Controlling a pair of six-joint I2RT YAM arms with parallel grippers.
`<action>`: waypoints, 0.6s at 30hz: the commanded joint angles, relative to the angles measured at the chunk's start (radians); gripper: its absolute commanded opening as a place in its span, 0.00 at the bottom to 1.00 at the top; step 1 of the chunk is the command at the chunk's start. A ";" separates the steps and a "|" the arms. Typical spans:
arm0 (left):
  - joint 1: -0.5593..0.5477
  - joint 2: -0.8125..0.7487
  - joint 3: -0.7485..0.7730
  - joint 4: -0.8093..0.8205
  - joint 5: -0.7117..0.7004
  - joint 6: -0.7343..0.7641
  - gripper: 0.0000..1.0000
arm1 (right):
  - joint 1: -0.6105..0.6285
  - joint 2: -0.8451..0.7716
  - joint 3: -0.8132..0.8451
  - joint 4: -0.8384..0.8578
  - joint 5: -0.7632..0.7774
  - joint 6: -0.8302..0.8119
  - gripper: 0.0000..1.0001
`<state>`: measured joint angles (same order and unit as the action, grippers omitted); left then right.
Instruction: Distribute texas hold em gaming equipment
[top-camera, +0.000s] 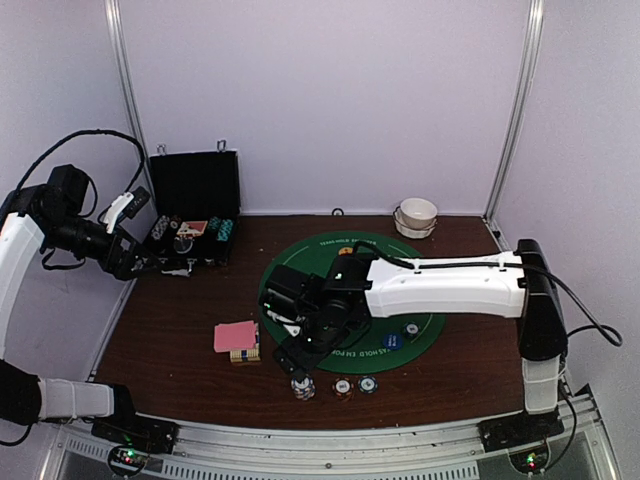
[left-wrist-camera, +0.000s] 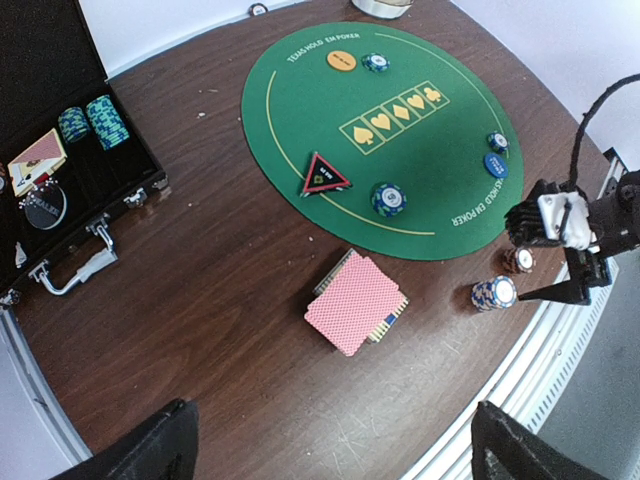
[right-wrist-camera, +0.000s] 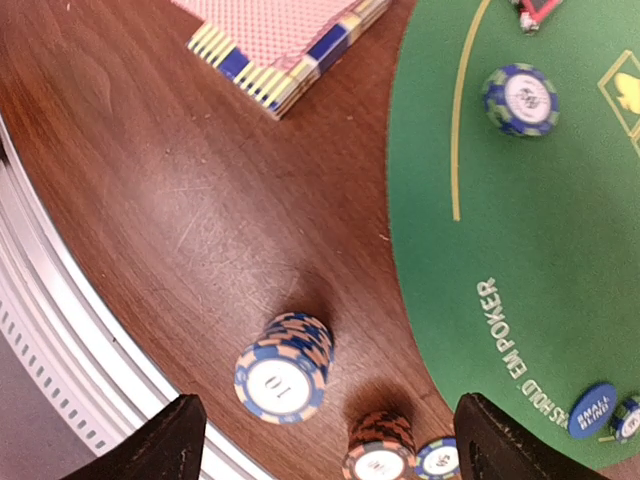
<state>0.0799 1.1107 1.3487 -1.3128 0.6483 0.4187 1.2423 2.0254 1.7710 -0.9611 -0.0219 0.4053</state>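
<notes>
Looks partway: marker buttons (left-wrist-camera: 325, 175) and chips (left-wrist-camera: 389, 199) on green mat (left-wrist-camera: 300, 110), chip stacks (right-wrist-camera: 283, 367) on bench (left-wrist-camera: 230, 300); cards (left-wrist-camera: 355, 300) undealt, spare chips (left-wrist-camera: 100, 120) in case (left-wrist-camera: 90, 190). Left jaws and right jaws spread, empty.

Most open room is the bare wood of the table (top-camera: 160, 340) along the left edge, from the black case (top-camera: 195, 205) at the back left corner down to the front left corner. The pink card deck (top-camera: 236, 337) sits just left of the green mat (top-camera: 310, 250), with a strip of wood between it and the three chip stacks (top-camera: 302, 388) by the front edge. The right arm (top-camera: 450, 285) lies across the mat, so that's blocked from above. A white bowl (top-camera: 417, 215) guards the back right corner.
</notes>
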 joint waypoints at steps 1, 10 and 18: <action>0.008 -0.003 0.027 -0.012 0.019 0.006 0.97 | 0.011 0.054 0.080 -0.043 -0.048 -0.067 0.89; 0.008 -0.003 0.032 -0.012 0.016 0.011 0.97 | 0.013 0.146 0.116 -0.065 -0.097 -0.097 0.83; 0.008 0.001 0.030 -0.014 0.019 0.011 0.97 | 0.014 0.178 0.102 -0.052 -0.111 -0.100 0.80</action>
<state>0.0799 1.1107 1.3533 -1.3197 0.6491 0.4191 1.2507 2.1883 1.8622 -1.0069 -0.1200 0.3164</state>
